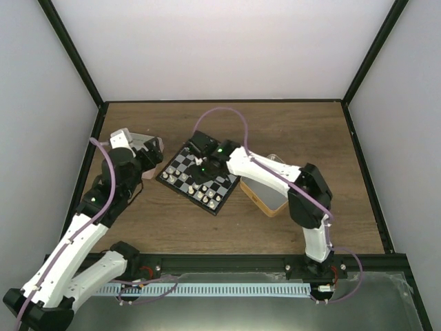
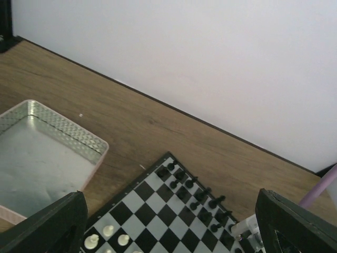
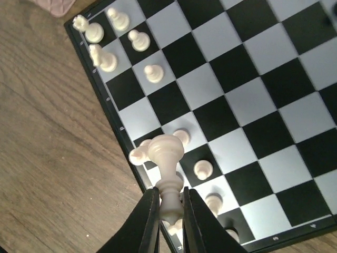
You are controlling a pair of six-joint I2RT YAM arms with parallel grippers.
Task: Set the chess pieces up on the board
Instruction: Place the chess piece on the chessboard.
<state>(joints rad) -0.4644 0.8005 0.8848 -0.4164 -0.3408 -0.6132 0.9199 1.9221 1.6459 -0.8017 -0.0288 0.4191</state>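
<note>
The right claw [image 3: 169, 208] is clamping a tiny cream-white chess piece [image 3: 165, 153] above the crowded edge of the black-and-grey checkered board [image 3: 247, 95], where a crooked descent could be toppling standing neighbours [image 3: 202, 169], while the left claw [image 2: 171, 211] is hanging wide apart nearby.

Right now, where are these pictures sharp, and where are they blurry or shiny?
Top external view: even light, tiny cream-white chess pieces barely resolved. Left wrist view: black fingers blurred at bottom corners; silvery metal tray dully shiny. Right wrist view: pinched cream-white piece crisp, far corner of black-and-grey checkered chessboard soft.
</note>
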